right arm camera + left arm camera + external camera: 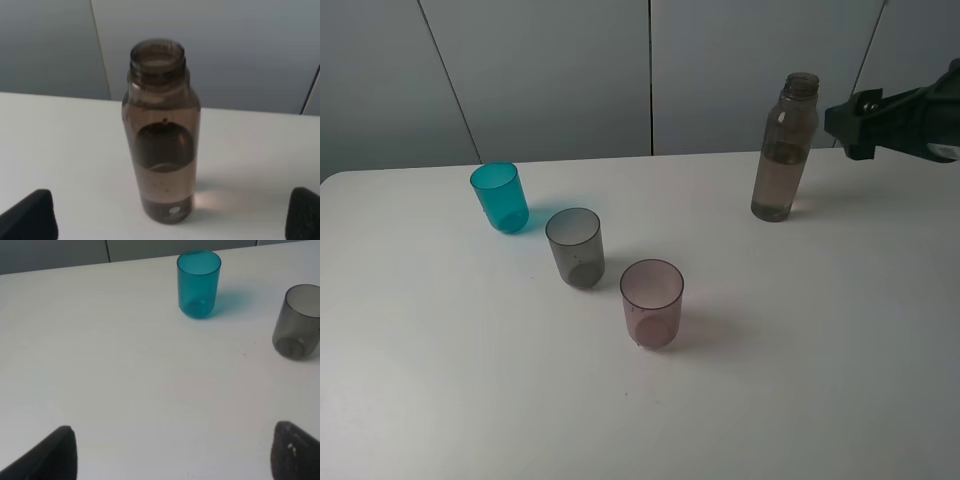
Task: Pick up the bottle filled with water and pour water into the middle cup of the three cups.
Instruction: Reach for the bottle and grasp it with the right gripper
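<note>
Bottle (785, 150) stands upright and uncapped on the far right part of the white bench (820, 390), with water showing part way up its smoky brown body. It is well apart from the three cups (575, 247), which sit in a slanting row on the left half of the bench. The teal cup (500, 197) is farthest back, the middle cup (574, 246), smoky grey, is next, and the pinkish cup (652, 302) is nearest the front. All three are upright with mouths open, and none touches another.

The right gripper (847, 122) reaches in from the right edge, level with the bottle's shoulder and just beside it without contact. Its jaws are spread wide. From its wrist camera the bottle (161, 135) appears centred ahead of the two dark fingertips (31, 216), with nothing gripped.

The left gripper (175, 455) hangs over bare bench, jaws also wide and holding nothing. Its camera shows the teal cup (198, 284) ahead and the middle cup (298, 322) cut off at the frame edge.
</note>
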Tool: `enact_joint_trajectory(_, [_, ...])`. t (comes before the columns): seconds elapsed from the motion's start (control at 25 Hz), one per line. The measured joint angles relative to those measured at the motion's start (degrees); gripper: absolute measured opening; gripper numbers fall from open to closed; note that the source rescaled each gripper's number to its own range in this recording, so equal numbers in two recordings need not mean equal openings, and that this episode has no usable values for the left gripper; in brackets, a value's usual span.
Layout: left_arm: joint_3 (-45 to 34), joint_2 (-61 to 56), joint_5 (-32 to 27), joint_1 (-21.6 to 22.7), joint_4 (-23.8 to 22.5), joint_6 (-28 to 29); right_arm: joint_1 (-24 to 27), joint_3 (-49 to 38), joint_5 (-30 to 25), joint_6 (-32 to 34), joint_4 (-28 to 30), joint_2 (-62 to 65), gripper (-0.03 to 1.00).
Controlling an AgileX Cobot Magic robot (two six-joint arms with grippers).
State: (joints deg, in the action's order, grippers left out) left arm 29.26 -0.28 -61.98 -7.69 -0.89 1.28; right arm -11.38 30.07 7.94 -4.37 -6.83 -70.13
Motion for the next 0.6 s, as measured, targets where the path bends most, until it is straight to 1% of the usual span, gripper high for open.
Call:
enact_joint_trajectory(0.16, [0.0, 0.0, 0.0, 0.0, 0.0, 0.0, -2.7, -0.1, 4.9, 2.2, -0.2, -8.2, 1.00])
enact_joint_trajectory(0.32, [0.0, 0.0, 0.0, 0.0, 0.0, -0.1, -5.2, -0.1, 11.3, 2.8, -0.4, -15.1, 1.00])
enact_joint_trajectory(0.6, [0.0, 0.0, 0.0, 0.0, 0.0, -0.3, -8.2, -0.1, 25.2, 4.4, -1.3, -26.5, 1.00])
